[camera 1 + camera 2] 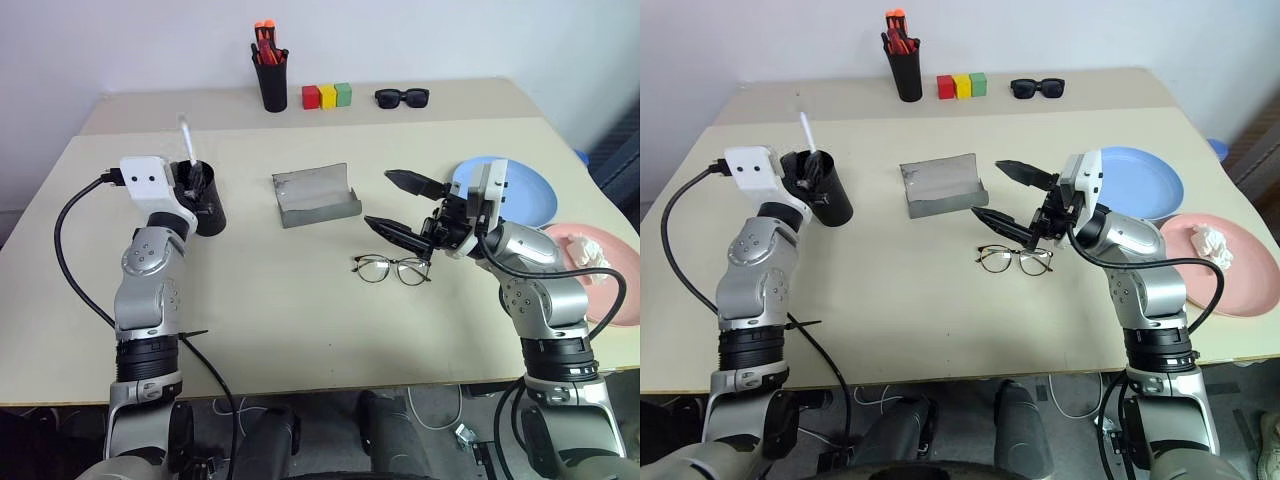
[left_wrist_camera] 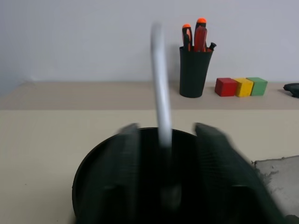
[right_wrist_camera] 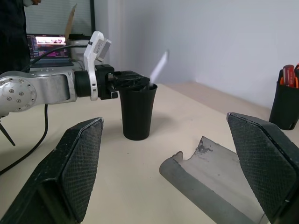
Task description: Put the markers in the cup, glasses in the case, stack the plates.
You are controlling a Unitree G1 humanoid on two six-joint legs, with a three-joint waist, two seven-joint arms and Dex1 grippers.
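Observation:
The black cup (image 1: 208, 212) stands at the left of the table. My left gripper (image 1: 195, 180) hovers at its rim, fingers apart. A white marker (image 2: 160, 84) stands blurred between them without touching either, its lower end inside the cup (image 2: 93, 163). The wire-framed glasses (image 1: 392, 268) lie at mid-table. Just above them my right gripper (image 1: 380, 198) is open and holds nothing. The grey case (image 1: 315, 195) lies open behind the glasses. The light blue plate (image 1: 530, 200) and the pink plate (image 1: 610, 300) sit side by side at the right.
A crumpled white scrap (image 1: 590, 258) rests on the pink plate. At the back stand a tall black pen holder (image 1: 271, 75) with orange-red pens, three coloured blocks (image 1: 327, 96) and black sunglasses (image 1: 402, 97). A black cable loops off my left arm.

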